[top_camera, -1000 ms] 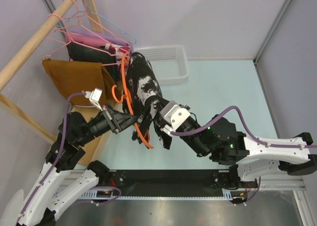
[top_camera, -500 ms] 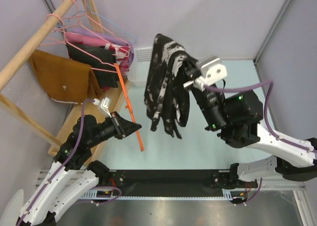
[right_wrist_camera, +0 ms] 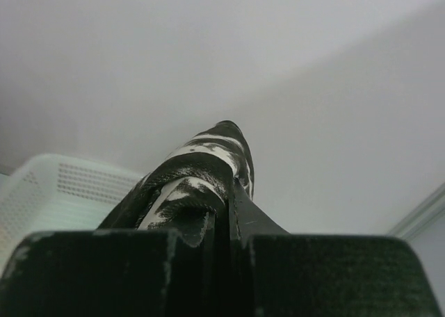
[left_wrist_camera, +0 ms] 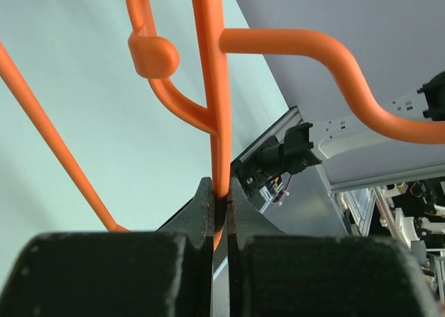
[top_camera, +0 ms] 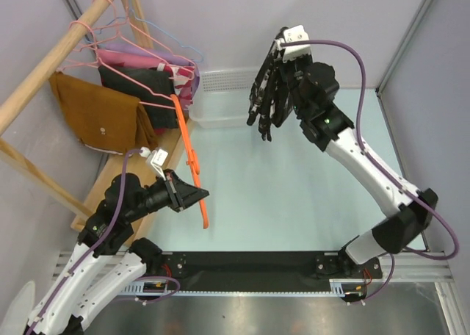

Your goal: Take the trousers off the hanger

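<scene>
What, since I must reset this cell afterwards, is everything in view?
printed trousers: one, black-and-white, hanging from the right tool
orange hanger: one, orange, bare, in the left tool
brown trousers: one, rust-brown, hung at the rail
other garments: at least two, black and pink, beside them
wire hangers: several, pink and blue, on the rail
wooden rail: one, tan, far left
basket: one, white, table's far side
table: one, pale green, below
left tool: one, black, shut on the orange hanger
right tool: one, black, shut on the printed trousers

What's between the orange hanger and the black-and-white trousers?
The white basket and bare table separate hanger and trousers, seen in the top view.
</scene>
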`<state>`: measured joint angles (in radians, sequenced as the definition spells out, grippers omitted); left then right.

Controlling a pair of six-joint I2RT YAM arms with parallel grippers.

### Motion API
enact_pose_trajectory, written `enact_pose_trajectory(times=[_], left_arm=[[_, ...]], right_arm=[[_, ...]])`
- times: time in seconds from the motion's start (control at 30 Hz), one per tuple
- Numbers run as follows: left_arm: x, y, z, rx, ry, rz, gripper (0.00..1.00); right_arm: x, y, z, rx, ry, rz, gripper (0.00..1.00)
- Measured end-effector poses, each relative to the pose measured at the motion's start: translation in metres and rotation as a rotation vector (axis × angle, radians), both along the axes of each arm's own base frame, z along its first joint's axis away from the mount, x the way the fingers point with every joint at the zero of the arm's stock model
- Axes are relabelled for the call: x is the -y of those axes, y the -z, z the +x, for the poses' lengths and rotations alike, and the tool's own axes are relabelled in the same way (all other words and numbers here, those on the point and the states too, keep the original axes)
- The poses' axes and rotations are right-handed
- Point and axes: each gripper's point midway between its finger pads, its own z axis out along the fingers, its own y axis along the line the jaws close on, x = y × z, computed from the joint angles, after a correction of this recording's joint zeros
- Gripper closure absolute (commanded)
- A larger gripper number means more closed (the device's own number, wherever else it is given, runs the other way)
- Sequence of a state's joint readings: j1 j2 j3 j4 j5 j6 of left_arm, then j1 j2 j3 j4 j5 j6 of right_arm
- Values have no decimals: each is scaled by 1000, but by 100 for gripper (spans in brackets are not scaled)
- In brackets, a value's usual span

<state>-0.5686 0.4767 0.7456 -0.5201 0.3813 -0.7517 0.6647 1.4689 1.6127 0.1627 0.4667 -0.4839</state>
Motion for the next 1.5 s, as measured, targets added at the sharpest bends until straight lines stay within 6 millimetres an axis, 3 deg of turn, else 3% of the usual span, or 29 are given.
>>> enact_pose_trajectory(times=[0.17,0.33,0.43,0.5,0.6,0.73,0.83,0.93,0.97,1.1,1.13,1.23,1.27,1.37,1.47,1.5], left_arm=[[0,1,-3,30,30,22,100],[2,-3,-5,53,59,30,100],[5,-7,-4,63,77,33,100],[7,-9,-5,73,95,33,100],[10,-13,-7,84,118,21,100],[13,-18,-10,101,146,3,100],[14,-20,-12,107,161,-3,100],[14,-21,-13,112,164,-5,100],[14,-22,-13,113,164,-5,100],[13,-25,-14,119,163,-4,100],[12,-26,-14,119,163,-4,100],[12,-29,-15,121,163,-5,100],[12,-30,-15,120,164,-6,100],[12,-29,-16,116,167,-6,100],[13,-29,-17,107,174,-11,100],[13,-30,-18,106,178,-13,100]], right_arm=[[8,48,61,-78,41,-93,100],[12,84,95,-133,52,-153,100],[20,87,110,-137,59,-154,100],[22,79,121,-117,61,-148,100],[13,70,135,-83,59,-155,100],[-31,76,156,-39,19,-190,100],[-80,100,177,-34,-32,-217,100],[-134,150,192,-64,-97,-252,100],[-153,177,194,-89,-125,-270,100],[-198,259,191,-201,-217,-290,99],[-205,269,189,-216,-236,-284,96],[-215,280,183,-253,-272,-218,73],[-215,279,184,-260,-277,-191,62],[-212,282,187,-301,-300,-107,40],[-204,292,189,-371,-317,-46,29],[-202,294,188,-399,-321,-27,21]])
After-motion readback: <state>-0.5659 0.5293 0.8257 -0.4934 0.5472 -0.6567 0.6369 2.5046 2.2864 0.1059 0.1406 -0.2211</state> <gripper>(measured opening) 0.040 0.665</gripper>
